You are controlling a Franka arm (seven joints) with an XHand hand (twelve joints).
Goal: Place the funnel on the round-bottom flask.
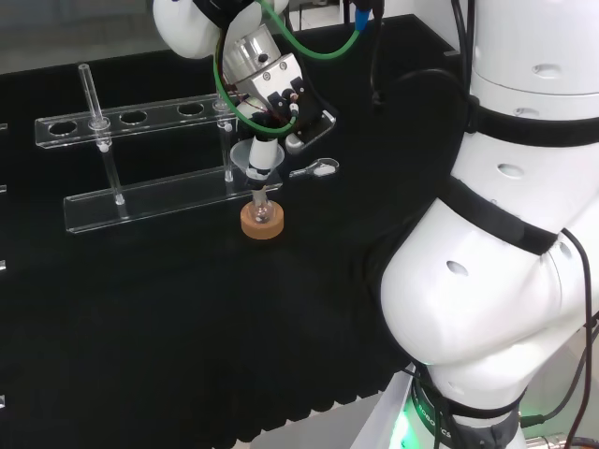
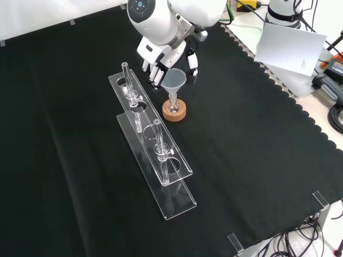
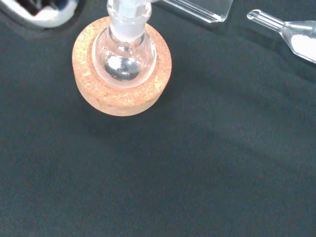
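Observation:
A small clear round-bottom flask (image 1: pixel 263 211) (image 2: pixel 173 104) (image 3: pixel 126 57) stands upright on a cork ring (image 1: pixel 262 224) (image 2: pixel 174 113) (image 3: pixel 122 94). A clear funnel (image 1: pixel 256 157) (image 2: pixel 174 80) stands upright over it, its stem (image 3: pixel 129 9) reaching down into the flask's neck. The black and white hand (image 1: pixel 279 94) (image 2: pixel 167 57) is just above and behind the funnel. Its fingers (image 2: pixel 155 74) and thumb (image 2: pixel 191 66) curl down on either side of the funnel's rim and appear to hold it.
A clear two-tier test tube rack (image 1: pixel 140 201) (image 2: pixel 153 142) with tubes in it stands close beside the flask, left of it in both views. A small clear spoon-like piece (image 1: pixel 314 169) (image 3: pixel 284 29) lies on the cloth near the cork ring. The arm's white links (image 1: pixel 505 234) rise at the head view's right.

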